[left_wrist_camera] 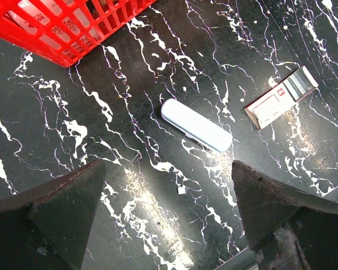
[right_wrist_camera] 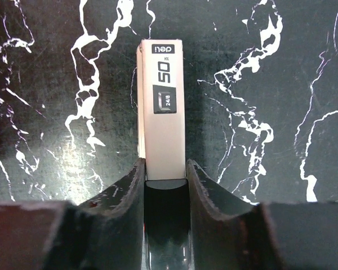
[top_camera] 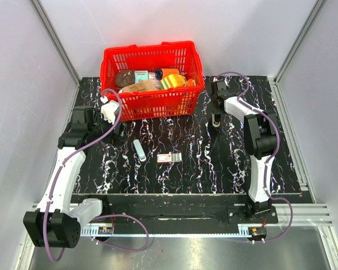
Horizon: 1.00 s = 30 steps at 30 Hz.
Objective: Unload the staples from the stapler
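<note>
My right gripper (right_wrist_camera: 165, 169) is shut on the stapler (right_wrist_camera: 162, 112), a slim light-grey body printed "50" and "24/6" with a dark rear part between the fingers. In the top view the right gripper (top_camera: 216, 120) holds it over the table right of the red basket. A short pale silvery-white bar lies flat on the black marbled table, also in the top view (top_camera: 139, 150). My left gripper (left_wrist_camera: 169, 225) is open and empty, hovering above the table with the bar ahead of it; in the top view the left gripper (top_camera: 116, 131) is just left of the bar.
A red basket (top_camera: 152, 104) full of items stands at the back centre; its corner shows in the left wrist view (left_wrist_camera: 56, 34). A small white, red and green printed box (top_camera: 169, 158) lies right of the bar, also in the left wrist view (left_wrist_camera: 281, 97).
</note>
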Tool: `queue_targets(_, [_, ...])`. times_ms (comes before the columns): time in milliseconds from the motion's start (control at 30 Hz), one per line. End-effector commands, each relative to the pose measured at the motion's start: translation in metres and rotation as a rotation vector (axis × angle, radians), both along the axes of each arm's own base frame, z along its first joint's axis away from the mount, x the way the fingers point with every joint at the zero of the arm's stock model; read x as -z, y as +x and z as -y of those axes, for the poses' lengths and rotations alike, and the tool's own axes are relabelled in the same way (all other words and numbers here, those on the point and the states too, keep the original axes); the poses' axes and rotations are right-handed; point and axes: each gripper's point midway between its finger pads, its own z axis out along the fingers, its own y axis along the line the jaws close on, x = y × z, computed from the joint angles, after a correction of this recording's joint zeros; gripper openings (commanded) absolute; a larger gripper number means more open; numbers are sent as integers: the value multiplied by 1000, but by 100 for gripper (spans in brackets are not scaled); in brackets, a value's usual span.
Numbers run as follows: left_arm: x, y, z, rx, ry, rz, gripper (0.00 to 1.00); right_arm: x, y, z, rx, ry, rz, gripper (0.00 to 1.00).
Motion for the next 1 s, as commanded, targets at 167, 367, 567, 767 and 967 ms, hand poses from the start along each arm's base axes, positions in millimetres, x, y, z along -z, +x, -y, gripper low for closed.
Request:
queue_targets(167, [-19, -7, 16, 81, 5, 54, 99, -7, -51, -20, 80, 193, -62, 13])
queue_targets(367, [-15, -17, 26, 120, 32, 53, 99, -13, -112, -54, 52, 237, -66, 10])
queue_targets(567, [-14, -21, 32, 143, 31, 47, 99, -3, -170, -92, 14, 250, -113, 7])
queue_targets(767, [-9, -27, 33, 156, 35, 53, 99, 5, -190, -107, 16, 264, -127, 17])
queue_targets(967, [-9, -29, 30, 156, 51, 72, 99, 4, -189, -120, -14, 226, -134, 41])
